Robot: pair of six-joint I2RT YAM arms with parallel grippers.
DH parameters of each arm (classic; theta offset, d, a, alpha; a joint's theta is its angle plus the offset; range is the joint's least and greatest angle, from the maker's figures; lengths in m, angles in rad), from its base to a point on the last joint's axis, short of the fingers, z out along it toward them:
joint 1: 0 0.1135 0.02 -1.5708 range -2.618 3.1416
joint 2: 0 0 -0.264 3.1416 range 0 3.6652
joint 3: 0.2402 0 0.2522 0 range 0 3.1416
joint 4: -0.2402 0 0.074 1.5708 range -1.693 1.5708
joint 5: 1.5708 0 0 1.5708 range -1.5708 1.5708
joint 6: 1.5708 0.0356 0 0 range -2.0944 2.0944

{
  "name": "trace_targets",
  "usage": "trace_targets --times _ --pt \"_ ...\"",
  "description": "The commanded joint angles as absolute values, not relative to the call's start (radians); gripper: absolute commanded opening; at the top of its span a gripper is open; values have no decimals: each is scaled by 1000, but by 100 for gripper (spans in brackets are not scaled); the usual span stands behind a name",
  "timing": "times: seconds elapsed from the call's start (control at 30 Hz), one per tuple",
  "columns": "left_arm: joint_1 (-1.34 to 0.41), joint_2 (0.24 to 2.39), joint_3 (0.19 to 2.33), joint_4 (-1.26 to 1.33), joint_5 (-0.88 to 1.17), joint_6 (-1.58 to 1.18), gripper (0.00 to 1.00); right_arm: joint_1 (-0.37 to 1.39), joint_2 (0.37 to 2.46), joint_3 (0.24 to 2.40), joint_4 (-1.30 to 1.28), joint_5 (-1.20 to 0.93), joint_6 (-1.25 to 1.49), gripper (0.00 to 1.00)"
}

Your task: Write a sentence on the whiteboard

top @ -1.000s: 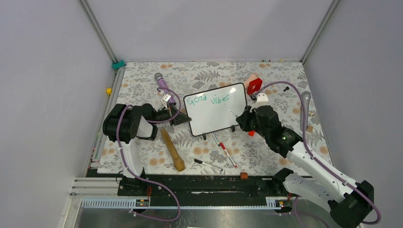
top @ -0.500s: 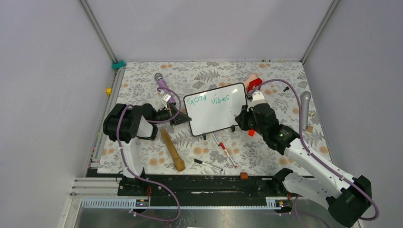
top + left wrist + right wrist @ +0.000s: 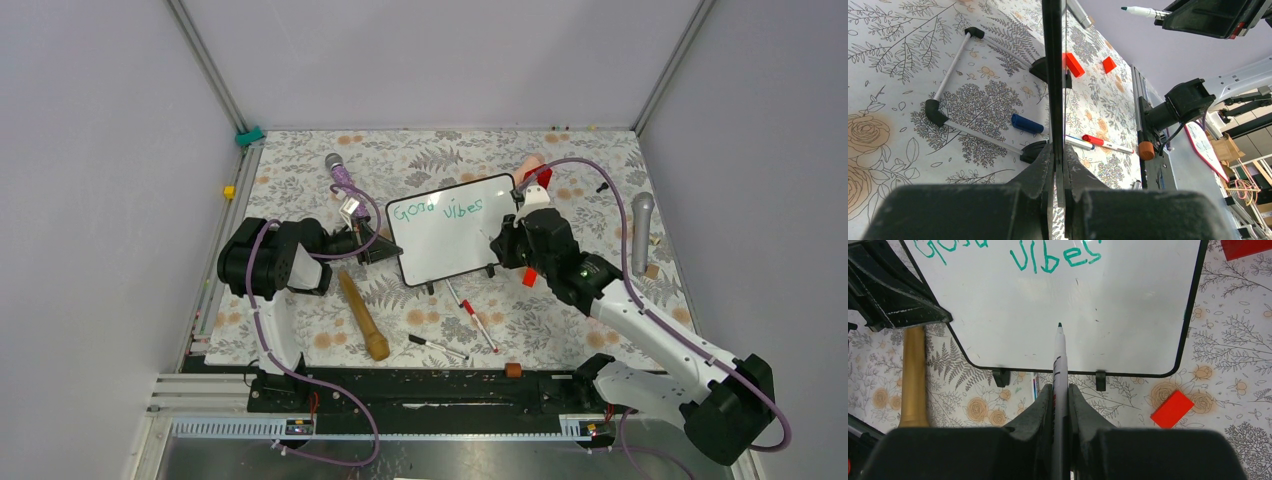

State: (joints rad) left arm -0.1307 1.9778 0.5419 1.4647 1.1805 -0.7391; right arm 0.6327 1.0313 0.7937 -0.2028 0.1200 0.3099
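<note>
Top external: whiteboard (image 3: 452,246), long axis left-right, right end farther.

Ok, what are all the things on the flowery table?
whiteboard: one, white with black frame, centre
writing: one line, green, "Good vibes", top of whiteboard
marker: one, white, dark tip, in right gripper
loose pens: three, blue, red, black ends, in front of whiteboard
wooden stick: one, tan, front left of whiteboard
red blocks: two, by whiteboard's right side
microphones: two, grey heads, back left and far right
left gripper: black, shut on whiteboard's left edge
right gripper: black, shut on marker
</note>
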Motion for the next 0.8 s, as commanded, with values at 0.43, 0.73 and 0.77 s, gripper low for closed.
trace_targets --times 0.43,0.73,0.77 --pt "-131 2008 551 1478 1184 -693 0 632 1029 899 -317 362 411 0" --pt "-131 2003 550 1477 1185 -694 0 631 1032 912 -328 345 420 0" --pt "-132 2005 550 1477 1185 -693 0 631 1035 915 -331 344 421 0"
